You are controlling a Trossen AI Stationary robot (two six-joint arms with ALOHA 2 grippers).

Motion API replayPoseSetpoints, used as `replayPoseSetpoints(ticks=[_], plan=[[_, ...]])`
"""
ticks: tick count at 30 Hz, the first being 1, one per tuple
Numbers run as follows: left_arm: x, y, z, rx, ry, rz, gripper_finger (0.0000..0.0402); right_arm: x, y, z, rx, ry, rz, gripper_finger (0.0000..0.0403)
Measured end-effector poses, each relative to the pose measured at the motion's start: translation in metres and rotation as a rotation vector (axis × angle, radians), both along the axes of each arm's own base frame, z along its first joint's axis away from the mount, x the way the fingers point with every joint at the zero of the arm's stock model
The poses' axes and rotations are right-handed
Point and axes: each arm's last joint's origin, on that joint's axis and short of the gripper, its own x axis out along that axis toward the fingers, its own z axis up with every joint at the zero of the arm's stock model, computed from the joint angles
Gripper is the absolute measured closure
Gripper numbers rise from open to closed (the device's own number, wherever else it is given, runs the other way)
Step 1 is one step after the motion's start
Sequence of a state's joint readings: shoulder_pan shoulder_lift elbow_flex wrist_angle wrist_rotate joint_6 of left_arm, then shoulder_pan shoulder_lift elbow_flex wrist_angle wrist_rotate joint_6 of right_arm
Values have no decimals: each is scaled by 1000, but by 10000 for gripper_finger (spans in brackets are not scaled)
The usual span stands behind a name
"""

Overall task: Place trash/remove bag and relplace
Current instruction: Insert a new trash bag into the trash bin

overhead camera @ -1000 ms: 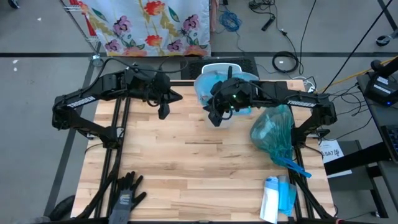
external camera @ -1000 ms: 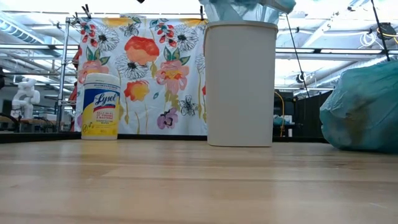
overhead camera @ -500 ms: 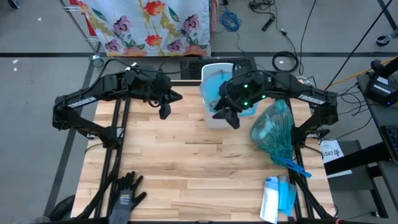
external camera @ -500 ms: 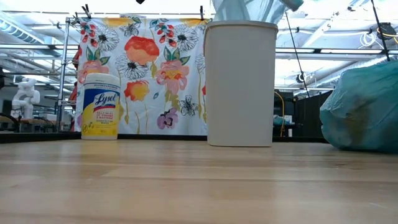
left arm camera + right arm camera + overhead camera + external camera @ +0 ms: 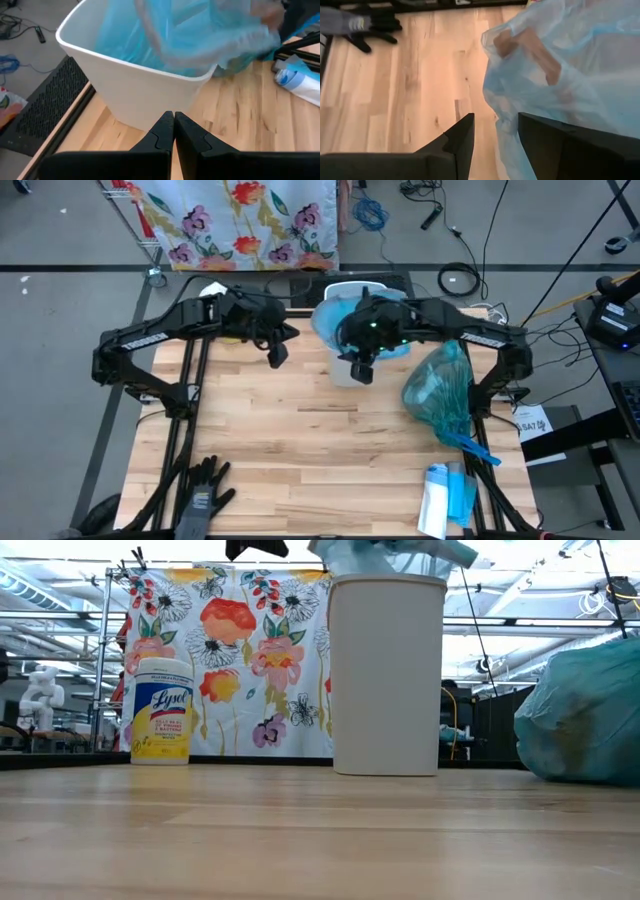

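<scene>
Since half a second ago your right gripper [image 5: 361,370] has swung back toward the left, over the near-left part of the white bin [image 5: 345,373], and your left gripper [image 5: 278,354] has edged closer to the bin. You now have the right fingers [image 5: 458,140] standing apart, with the light blue liner bag [image 5: 560,75] billowing just beyond them; nothing sits between them. Your left fingers [image 5: 162,132] are pressed together on nothing, pointing at the bin's outer wall from just beside it. The bin stands at the worktop's [image 5: 300,450] far edge, with the liner gathered loosely over its rim. The filled teal bag [image 5: 440,395], with the trash inside, rests on the worktop near its right edge, apart from the bin.
</scene>
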State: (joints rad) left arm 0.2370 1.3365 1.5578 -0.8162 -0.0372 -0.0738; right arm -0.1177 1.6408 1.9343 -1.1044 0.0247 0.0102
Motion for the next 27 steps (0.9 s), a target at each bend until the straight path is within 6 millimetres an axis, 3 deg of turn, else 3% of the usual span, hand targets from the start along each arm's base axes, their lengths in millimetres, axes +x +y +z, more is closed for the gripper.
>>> replayPoseSetpoints(ticks=[13, 21, 27], plan=[[10, 5, 16, 57, -185, -29, 384, 5, 1, -5, 25, 13, 55, 261], [14, 26, 16, 38, -239, -44, 384, 6, 1, -5, 40, 11, 43, 261], [29, 42, 5, -17, -249, -100, 384, 7, 1, -4, 41, -3, 39, 261]])
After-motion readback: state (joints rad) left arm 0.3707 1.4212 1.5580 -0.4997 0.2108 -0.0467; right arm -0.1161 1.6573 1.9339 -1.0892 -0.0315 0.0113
